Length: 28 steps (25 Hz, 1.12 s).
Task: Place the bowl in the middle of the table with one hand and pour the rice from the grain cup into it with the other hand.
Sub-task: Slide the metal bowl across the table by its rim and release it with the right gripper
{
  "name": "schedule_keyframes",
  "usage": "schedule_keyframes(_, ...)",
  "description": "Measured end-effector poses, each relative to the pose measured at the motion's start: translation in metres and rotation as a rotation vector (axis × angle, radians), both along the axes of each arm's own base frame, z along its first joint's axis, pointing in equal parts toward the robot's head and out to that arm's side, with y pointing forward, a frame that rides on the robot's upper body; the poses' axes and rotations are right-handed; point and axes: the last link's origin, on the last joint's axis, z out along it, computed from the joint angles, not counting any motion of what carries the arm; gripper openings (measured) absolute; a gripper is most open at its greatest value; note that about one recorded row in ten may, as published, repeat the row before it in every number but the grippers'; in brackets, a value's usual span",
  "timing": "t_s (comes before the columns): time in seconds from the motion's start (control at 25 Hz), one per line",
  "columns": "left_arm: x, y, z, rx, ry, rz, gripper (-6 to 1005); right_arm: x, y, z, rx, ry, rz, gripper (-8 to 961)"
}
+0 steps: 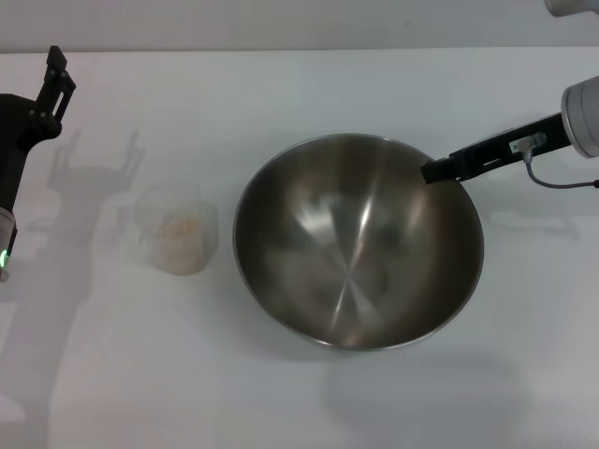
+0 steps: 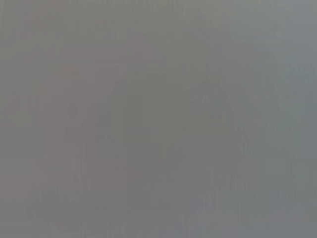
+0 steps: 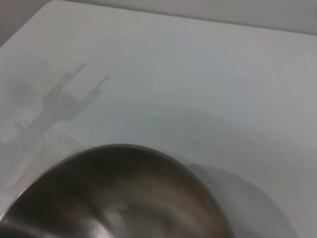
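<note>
Gripping the bowl (image 1: 356,243) rim, right pincer (image 1: 432,172) is above white table (image 1: 299,94) (left pincer (image 1: 56,79) state unclear).

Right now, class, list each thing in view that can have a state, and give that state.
bowl: upright, empty, mid-table, right hand at its rim.
grain cup: upright, holds rice, untouched.
right hand: on the bowl's far right rim.
left hand: raised at the table's left, empty.

Bare test bench, plain white table (image 1: 309,84), blank grey wall behind
</note>
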Motion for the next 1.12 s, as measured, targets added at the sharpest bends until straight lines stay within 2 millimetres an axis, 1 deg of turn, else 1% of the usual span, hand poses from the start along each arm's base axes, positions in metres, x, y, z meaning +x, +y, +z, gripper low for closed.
schedule_keyframes(0.52, -0.001, -0.002, 0.001, 0.005, -0.002, 0.003, 736, 0.000, 0.001, -0.003, -0.011, -0.029, -0.009, 153)
schedule_keyframes(0.68, -0.002, -0.003, 0.001, 0.005, -0.003, 0.006, 735, -0.004, 0.001, -0.001, 0.000, -0.045, 0.023, 165)
schedule_keyframes(0.84, -0.003, -0.005, 0.000, 0.005, -0.006, 0.007, 733, -0.013, 0.003, 0.005, 0.027, -0.016, 0.053, 177)
schedule_keyframes(0.88, -0.003, -0.005, 0.000, 0.006, -0.008, 0.006, 733, -0.017, 0.004, 0.008, 0.041, -0.009, 0.068, 216)
schedule_keyframes(1.08, -0.002, -0.007, 0.001, 0.014, -0.011, 0.000, 731, -0.024, 0.007, 0.015, 0.068, -0.015, 0.097, 410)
schedule_keyframes(1.12, -0.002, -0.007, 0.001, 0.017, -0.012, -0.001, 731, -0.026, 0.007, 0.017, 0.079, -0.018, 0.107, 423)
